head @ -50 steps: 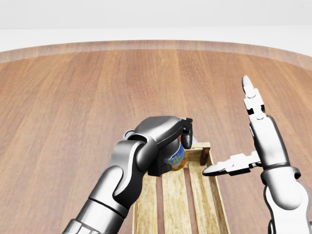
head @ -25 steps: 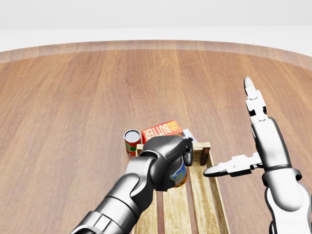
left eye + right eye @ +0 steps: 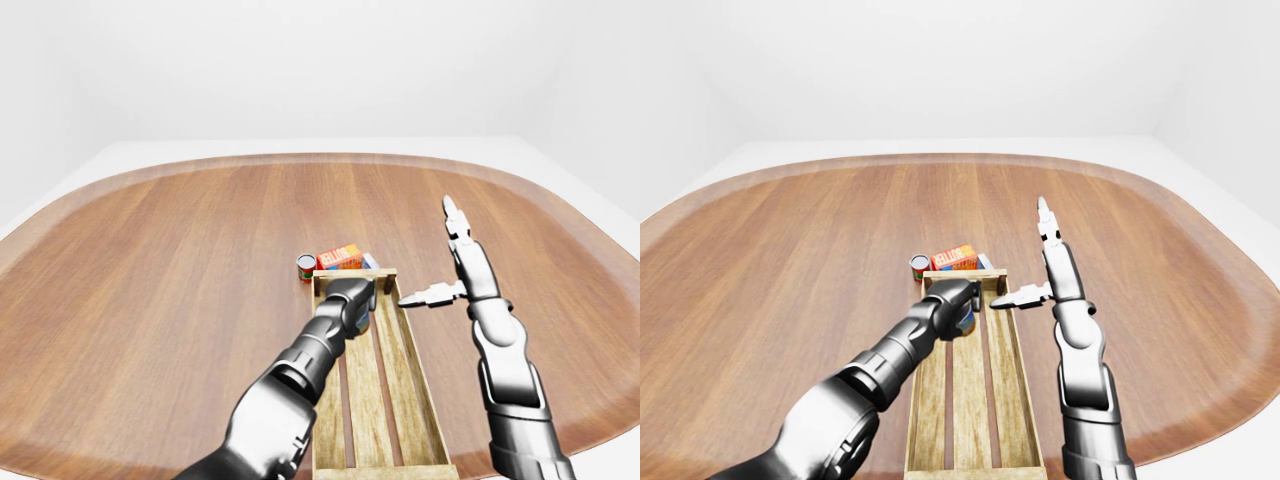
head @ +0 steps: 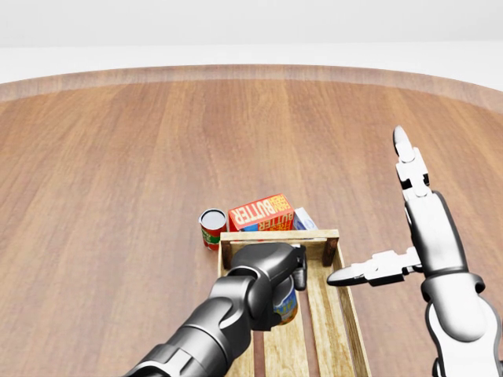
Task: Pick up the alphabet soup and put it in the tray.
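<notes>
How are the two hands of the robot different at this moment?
The left hand is dark grey; the right hand is white.
The left hand is closed round the alphabet soup inside the tray; the right hand holds nothing.
The left hand's fingers are curled; the right hand's fingers are spread, one pointing up.
Both are near the tray's top end in the head view.

The dark gunmetal-grey left arm (image 4: pixel 228 314) shows glossy rounded shells split by ringed seams, ending in a blocky charcoal left hand (image 4: pixel 275 275) with a short black finger (image 4: pixel 299 265) at its three o'clock edge. At three o'clock in the head view, the pale silver-white right arm (image 4: pixel 448 298) is built from smooth capsule segments with a dark joint band. Its white right hand (image 4: pixel 405 224) carries slim, segmented fingers (image 4: pixel 402 145) with tapered tips and small dark hinge lines.
</notes>
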